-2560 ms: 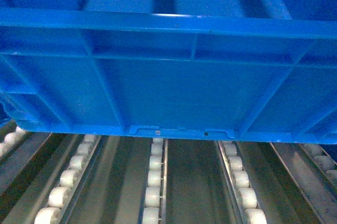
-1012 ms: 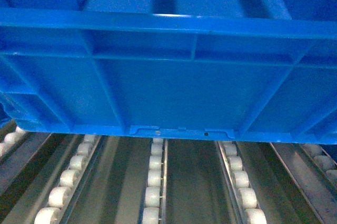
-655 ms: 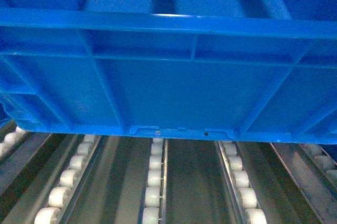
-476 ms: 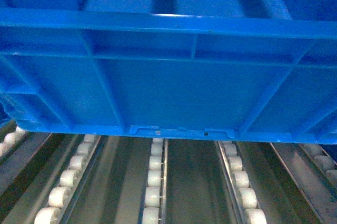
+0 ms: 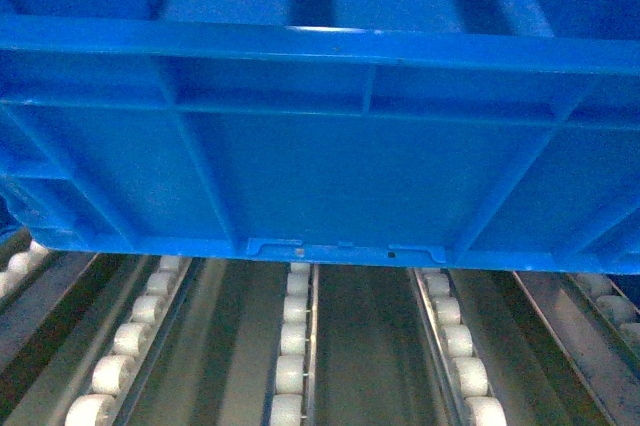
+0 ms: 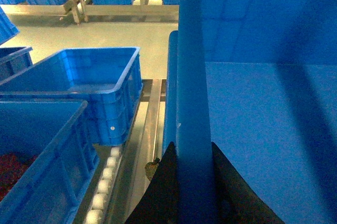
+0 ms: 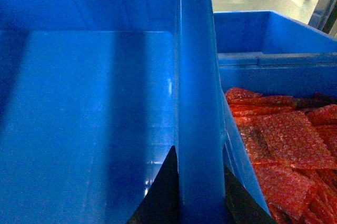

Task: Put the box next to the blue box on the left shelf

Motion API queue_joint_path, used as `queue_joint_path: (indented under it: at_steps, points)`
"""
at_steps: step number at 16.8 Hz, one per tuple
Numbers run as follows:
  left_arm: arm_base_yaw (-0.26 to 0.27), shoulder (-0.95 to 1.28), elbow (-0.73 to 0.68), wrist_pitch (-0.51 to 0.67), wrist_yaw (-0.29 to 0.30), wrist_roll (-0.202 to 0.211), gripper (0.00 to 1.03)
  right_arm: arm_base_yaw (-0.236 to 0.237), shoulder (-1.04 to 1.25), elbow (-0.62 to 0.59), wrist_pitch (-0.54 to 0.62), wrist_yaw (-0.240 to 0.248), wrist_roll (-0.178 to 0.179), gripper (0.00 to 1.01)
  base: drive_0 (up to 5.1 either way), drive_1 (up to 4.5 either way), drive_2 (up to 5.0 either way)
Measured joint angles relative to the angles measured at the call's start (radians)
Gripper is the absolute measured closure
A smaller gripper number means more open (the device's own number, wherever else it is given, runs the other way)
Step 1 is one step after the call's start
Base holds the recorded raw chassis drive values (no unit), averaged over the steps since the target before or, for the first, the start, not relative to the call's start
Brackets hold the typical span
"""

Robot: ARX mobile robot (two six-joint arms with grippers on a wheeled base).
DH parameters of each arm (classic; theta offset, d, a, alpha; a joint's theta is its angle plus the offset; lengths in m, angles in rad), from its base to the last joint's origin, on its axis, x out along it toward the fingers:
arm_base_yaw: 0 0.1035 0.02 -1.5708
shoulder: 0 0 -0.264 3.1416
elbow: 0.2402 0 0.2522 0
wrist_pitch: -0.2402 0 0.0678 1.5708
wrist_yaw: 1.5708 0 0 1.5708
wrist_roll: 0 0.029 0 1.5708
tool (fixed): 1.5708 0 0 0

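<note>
My left pincer (image 6: 195, 182) and right pincer (image 7: 199, 192) each clamp a side rim of the blue crate (image 5: 330, 176). It hangs over the roller shelf (image 5: 292, 346), between a neighbouring blue crate (image 6: 89, 84) and a crate of red bubble-wrap packets (image 7: 274, 145).

All three views are well lit and sharp, with no heavy blue cast. Broad shadows cross the box (image 6: 253, 129) floor, and the far floor (image 6: 105, 29) is perhaps overexposed.

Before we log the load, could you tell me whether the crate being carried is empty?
Empty: both wrist views show the box with a bare, smooth floor.
</note>
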Motion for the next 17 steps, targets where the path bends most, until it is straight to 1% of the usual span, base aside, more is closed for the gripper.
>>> queue_joint_path:
  at_steps: [2,4,5,6,7,8,9,10,11,14,16,17]
  points:
    - [0.0,0.0,0.0,0.0,0.0,0.0,0.94,0.0,0.0,0.0,0.0,0.0,0.0,0.93,0.0,0.0,0.0]
    - [0.0,0.0,0.0,0.01,0.001,0.001,0.94,0.017,0.011,-0.016,0.068,0.075,0.011,0.93,0.0,0.0,0.0]
    - [-0.009,-0.001,0.016,-0.037,-0.027,-0.004,0.94,0.018,0.011,-0.016,0.07,0.076,0.014,0.93,0.0,0.0,0.0]
    - [-0.032,-0.002,0.037,-0.098,-0.121,-0.011,0.94,0.021,0.011,-0.015,0.057,0.072,0.013,0.93,0.0,0.0,0.0]
    - [-0.04,-0.002,0.037,-0.121,-0.164,-0.011,0.94,0.022,0.015,-0.016,0.041,0.061,0.017,0.93,0.0,0.0,0.0]
    - [-0.04,-0.002,0.037,-0.142,-0.19,-0.009,0.94,0.022,0.023,-0.015,0.013,0.049,0.031,0.93,0.0,0.0,0.0]
    - [-0.033,-0.002,0.037,-0.168,-0.2,0.002,0.94,0.021,0.035,-0.003,-0.036,0.024,0.053,0.93,0.0,0.0,0.0]
    - [-0.004,0.041,0.031,-0.195,-0.207,0.027,0.94,0.021,0.11,0.033,-0.11,-0.026,0.084,0.93,0.0,0.0,0.0]
    - [0.005,0.06,0.027,-0.192,-0.203,0.031,0.94,0.021,0.133,0.043,-0.124,-0.034,0.09,0.93,0.0,0.0,0.0]
    - [0.029,0.102,0.018,-0.21,-0.179,0.014,0.94,0.022,0.181,0.064,-0.161,-0.042,0.097,0.93,0.0,0.0,0.0]
    - [0.037,0.132,0.013,-0.255,-0.173,-0.004,0.94,0.029,0.215,0.073,-0.206,-0.058,0.105,0.93,0.0,0.0,0.0]
    - [0.04,0.136,0.005,-0.27,-0.172,-0.003,0.94,0.032,0.226,0.073,-0.224,-0.066,0.114,0.93,0.0,0.0,0.0]
